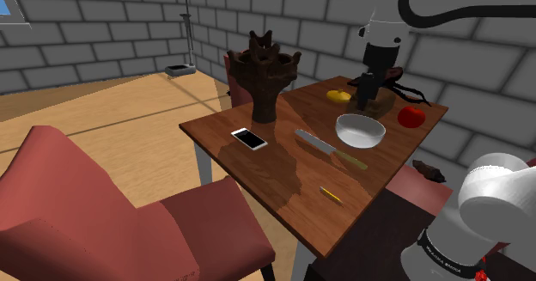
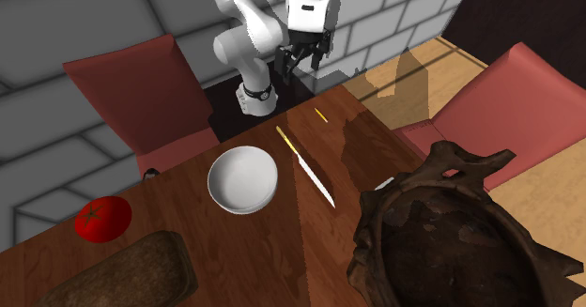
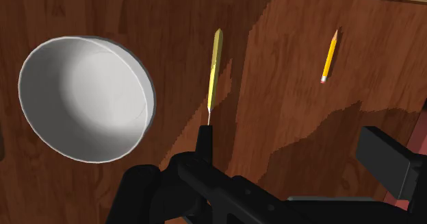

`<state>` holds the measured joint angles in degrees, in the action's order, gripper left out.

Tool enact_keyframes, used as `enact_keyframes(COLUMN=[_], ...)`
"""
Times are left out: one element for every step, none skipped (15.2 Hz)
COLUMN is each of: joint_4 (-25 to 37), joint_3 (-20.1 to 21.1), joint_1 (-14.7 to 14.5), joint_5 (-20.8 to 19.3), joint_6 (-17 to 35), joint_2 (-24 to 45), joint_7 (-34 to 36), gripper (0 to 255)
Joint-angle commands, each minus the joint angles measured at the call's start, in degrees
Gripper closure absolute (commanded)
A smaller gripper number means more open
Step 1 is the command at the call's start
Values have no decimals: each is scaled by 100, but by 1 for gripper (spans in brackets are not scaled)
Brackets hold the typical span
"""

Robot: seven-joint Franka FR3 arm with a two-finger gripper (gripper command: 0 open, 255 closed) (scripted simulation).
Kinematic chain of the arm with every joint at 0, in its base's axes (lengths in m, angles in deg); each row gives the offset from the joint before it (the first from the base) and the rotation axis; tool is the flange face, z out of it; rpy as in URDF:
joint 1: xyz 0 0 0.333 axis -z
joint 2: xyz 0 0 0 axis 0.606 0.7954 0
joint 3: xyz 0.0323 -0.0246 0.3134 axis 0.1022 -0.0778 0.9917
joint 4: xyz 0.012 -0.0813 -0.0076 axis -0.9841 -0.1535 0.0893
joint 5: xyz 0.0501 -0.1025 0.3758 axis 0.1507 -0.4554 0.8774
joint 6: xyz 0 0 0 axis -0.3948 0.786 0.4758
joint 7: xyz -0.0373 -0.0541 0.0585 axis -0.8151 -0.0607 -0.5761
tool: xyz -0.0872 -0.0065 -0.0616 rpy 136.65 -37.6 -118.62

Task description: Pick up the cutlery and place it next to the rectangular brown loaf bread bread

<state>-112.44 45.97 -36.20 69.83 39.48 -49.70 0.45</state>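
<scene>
The black gripper [image 3: 294,146] is open and empty. The yellow-handled knife [image 3: 213,66] lies just beside the round white bowl [image 3: 82,99].

A dark wooden table [image 1: 258,163] stands on a pale wooden floor [image 1: 112,116], with grey block walls [image 1: 103,30] behind it. A red armchair [image 1: 103,210] sits close to one side of the table and another red chair [image 2: 131,89] against the opposite side. A thin pole [image 1: 184,39] on a flat base stands by the wall beyond the table.
</scene>
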Motion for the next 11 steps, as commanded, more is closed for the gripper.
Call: enact_keyframes(joint_4=[0, -122, -237, -344, -443, -535, -619, -695, -763, -822, -873], joint_3=[0, -17, -35, -53, -71, -89, -108, -127, -145, -164, -183], joint_1=[0, 22, 44, 67, 91, 114, 137, 160, 185, 209, 233], joint_5=[0, -15, -30, -45, -60, -76, -93, -109, -126, -142, -159], joint_6=[0, 206, 413, 622, 832, 1043, 1255, 1468, 1682, 1896, 2110], joint_2=[0, 77, 163, 258, 361, 474, 595, 726, 865, 1012, 1168], joint_7=[0, 13, 26, 40, 53, 68, 83, 98, 113, 128, 144], gripper=[0, 0, 0, 0, 0, 0, 0, 0, 0, 0, 0])
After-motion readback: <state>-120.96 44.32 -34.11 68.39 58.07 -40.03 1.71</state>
